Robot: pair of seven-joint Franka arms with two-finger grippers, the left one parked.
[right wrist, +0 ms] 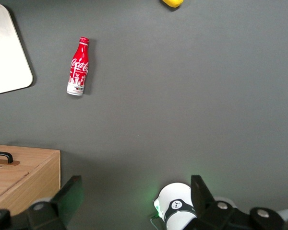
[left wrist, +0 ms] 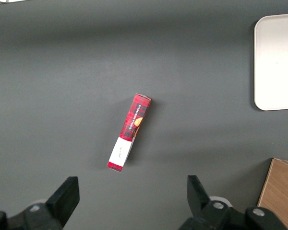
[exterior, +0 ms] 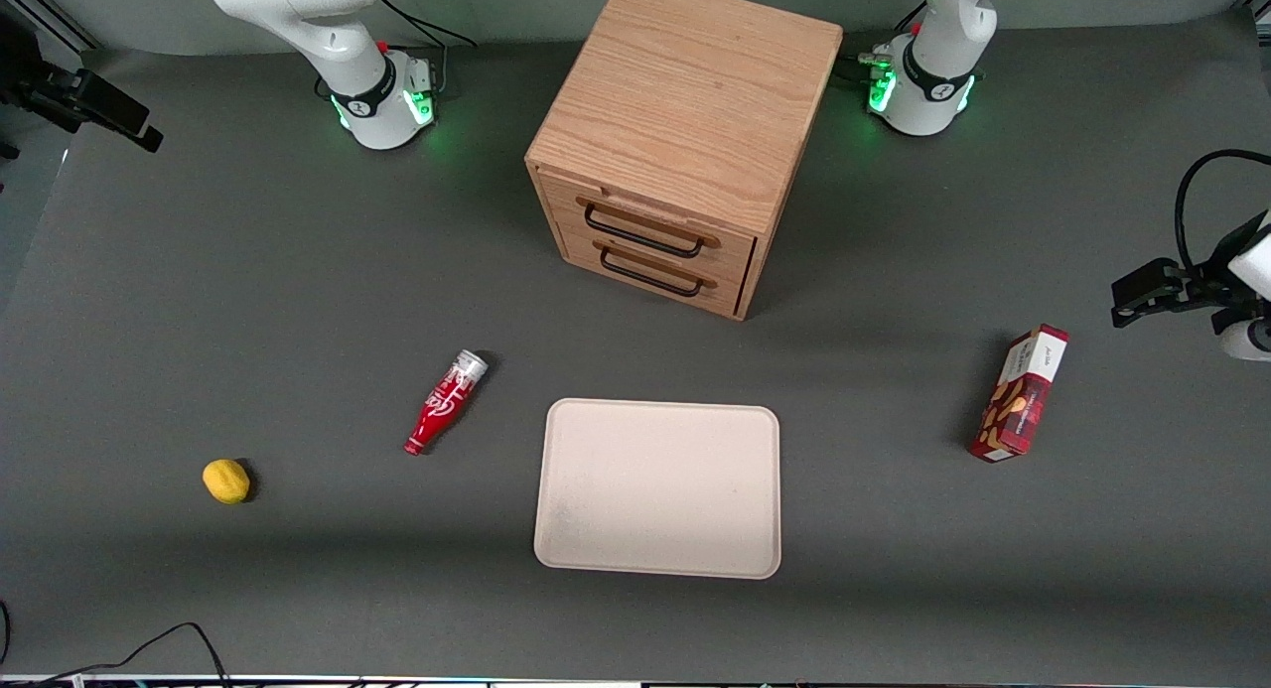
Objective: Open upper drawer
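Note:
The wooden cabinet (exterior: 685, 102) stands at the back middle of the table. Its upper drawer (exterior: 650, 223) is shut flush, its thin black handle (exterior: 635, 235) just above the lower drawer's handle (exterior: 650, 274). My right gripper (exterior: 134, 127) hangs high over the working arm's end of the table, well away from the cabinet. In the right wrist view the gripper (right wrist: 134, 196) is open and empty, its fingers (right wrist: 69, 191) wide apart. That view also shows a corner of the cabinet (right wrist: 24, 175) and the end of a black handle (right wrist: 2, 156).
A red cola bottle (exterior: 445, 402) lies between the cabinet and a yellow lemon (exterior: 226, 481). A beige tray (exterior: 658, 487) lies in front of the cabinet, nearer the front camera. A red snack box (exterior: 1021, 394) stands toward the parked arm's end. The working arm's base (right wrist: 175, 211) sits below the gripper.

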